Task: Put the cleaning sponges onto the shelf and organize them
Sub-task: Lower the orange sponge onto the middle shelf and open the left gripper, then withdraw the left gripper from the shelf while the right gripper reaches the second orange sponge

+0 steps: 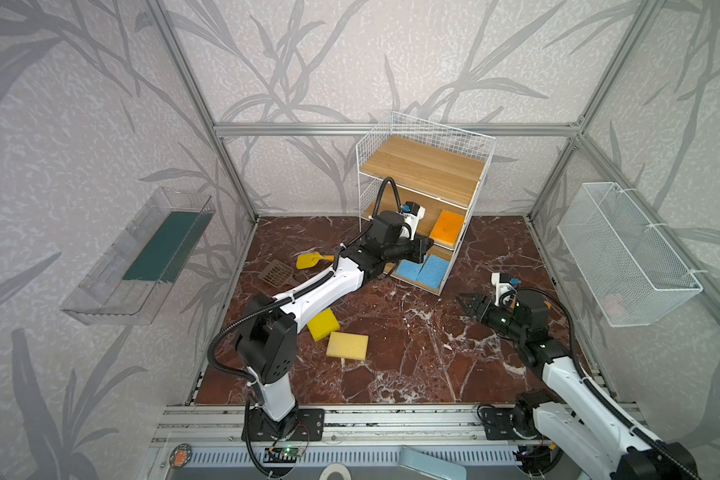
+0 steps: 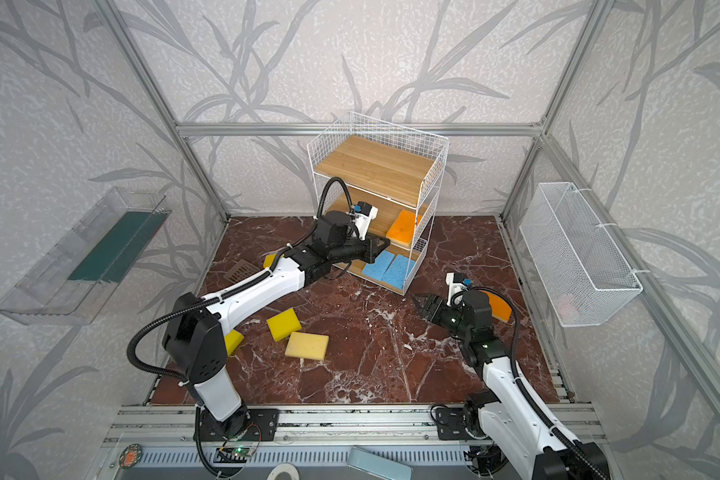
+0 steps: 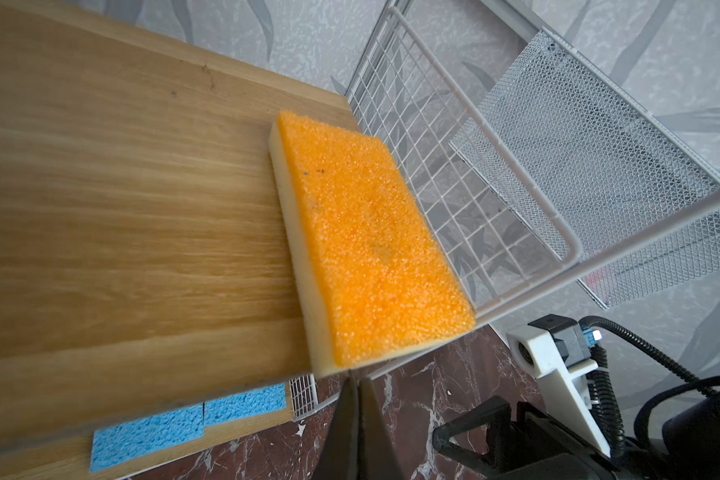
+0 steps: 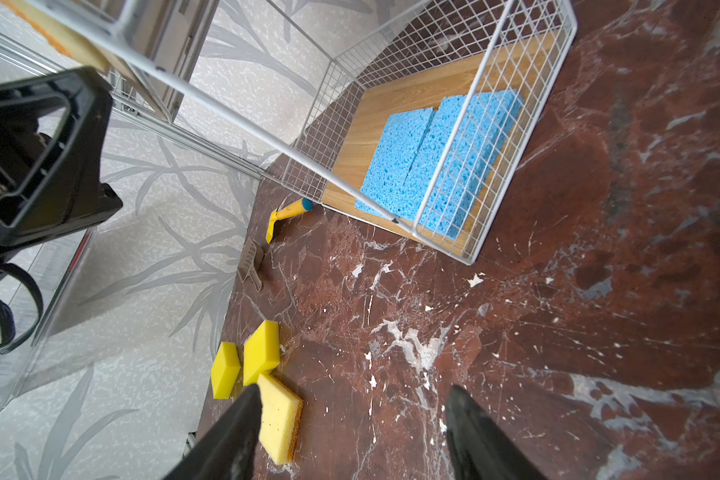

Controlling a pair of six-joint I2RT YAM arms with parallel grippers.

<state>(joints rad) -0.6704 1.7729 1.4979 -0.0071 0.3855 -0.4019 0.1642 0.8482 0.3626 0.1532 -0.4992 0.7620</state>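
l gripper (image 3: 355, 386) jaws together, empty, right by orange sponge (image 3: 366, 245) on mid board of shelf (image 1: 425, 166); r gripper (image 4: 354, 399) jaws apart, empty, above table (image 1: 391, 353).

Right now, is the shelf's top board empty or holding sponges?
Empty: the top board shows only bare wood in both top views.

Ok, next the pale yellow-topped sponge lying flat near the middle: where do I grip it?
Grip the pale sponge across its short width, on the two long side faces at mid-length, coming straight down from above. It lies flat, so only its sides offer purchase, and the bright yellow sponge crowds one corner.
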